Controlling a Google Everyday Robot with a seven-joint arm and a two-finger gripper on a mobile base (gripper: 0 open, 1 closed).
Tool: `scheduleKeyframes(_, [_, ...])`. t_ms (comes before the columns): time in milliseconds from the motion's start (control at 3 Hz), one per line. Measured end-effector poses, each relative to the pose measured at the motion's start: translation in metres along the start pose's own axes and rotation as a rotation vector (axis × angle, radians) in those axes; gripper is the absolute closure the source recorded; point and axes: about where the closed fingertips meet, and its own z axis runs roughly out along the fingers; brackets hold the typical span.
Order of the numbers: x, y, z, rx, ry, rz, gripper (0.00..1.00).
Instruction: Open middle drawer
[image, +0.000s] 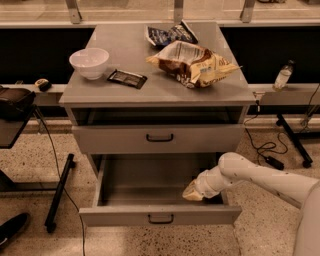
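The middle drawer (120, 216) is a grey metal drawer with a small black loop handle (161, 218). It stands pulled well out of the cabinet toward me, and its plain grey tray (145, 182) is bare. My gripper (193, 194) reaches in from the right on the white arm (260, 180). It sits inside the tray at the front right corner, just behind the front panel. The drawer above it (115, 140) is closed.
On the cabinet top (125, 55) lie a white bowl (89, 62), a dark flat packet (127, 78), a tan chip bag (192, 62) and a blue bag (170, 34). A bottle (283, 76) stands on the right ledge. Cables (265, 150) and a black stand leg (57, 195) are on the floor.
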Motion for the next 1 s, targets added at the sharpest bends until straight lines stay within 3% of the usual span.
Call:
scheduleKeyframes(333, [0.001,0.037,0.007,-0.082,-0.073,0.054,1.00])
scheduleKeyframes(667, [0.001,0.038,0.007,-0.082,-0.073,0.054,1.00])
scheduleKeyframes(1000, [0.004,0.052,0.010,-0.139,-0.116,0.048,1.00])
